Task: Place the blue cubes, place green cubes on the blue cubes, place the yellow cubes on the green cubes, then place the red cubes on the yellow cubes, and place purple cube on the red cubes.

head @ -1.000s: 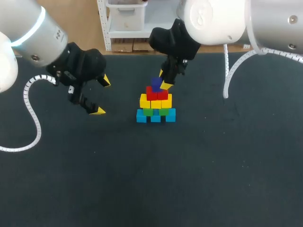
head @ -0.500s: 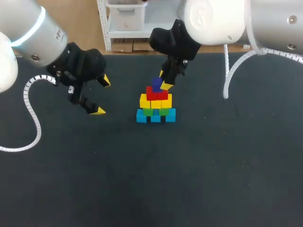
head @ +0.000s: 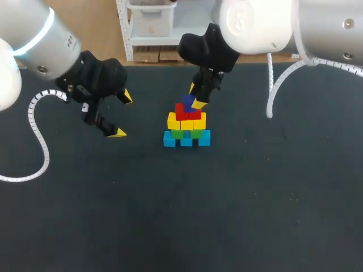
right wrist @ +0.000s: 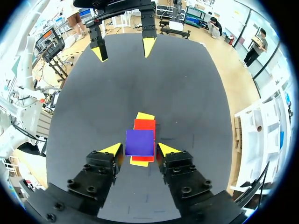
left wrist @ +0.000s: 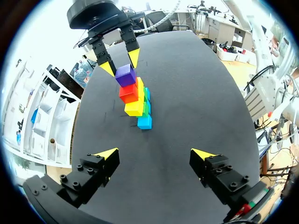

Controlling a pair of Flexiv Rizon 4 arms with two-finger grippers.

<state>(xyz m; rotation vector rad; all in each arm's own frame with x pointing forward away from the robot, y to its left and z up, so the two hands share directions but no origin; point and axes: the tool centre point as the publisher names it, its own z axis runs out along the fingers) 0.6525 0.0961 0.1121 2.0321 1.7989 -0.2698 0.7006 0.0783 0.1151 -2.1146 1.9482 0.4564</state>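
Both wrist views: right claw (right wrist: 139, 150) straddles purple cube (right wrist: 139, 141).

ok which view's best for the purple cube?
Right wrist view: the purple cube sits mid-frame with its top face unobstructed, between the open tips of the right pincer. The left wrist view shows it from the side, smaller. In the head view the pincer partly hides it.

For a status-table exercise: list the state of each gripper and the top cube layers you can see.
left gripper: open, empty
right gripper: at the purple cube, grip unclear
purple cube: on top of the red cubes
red cubes: on the yellow cubes
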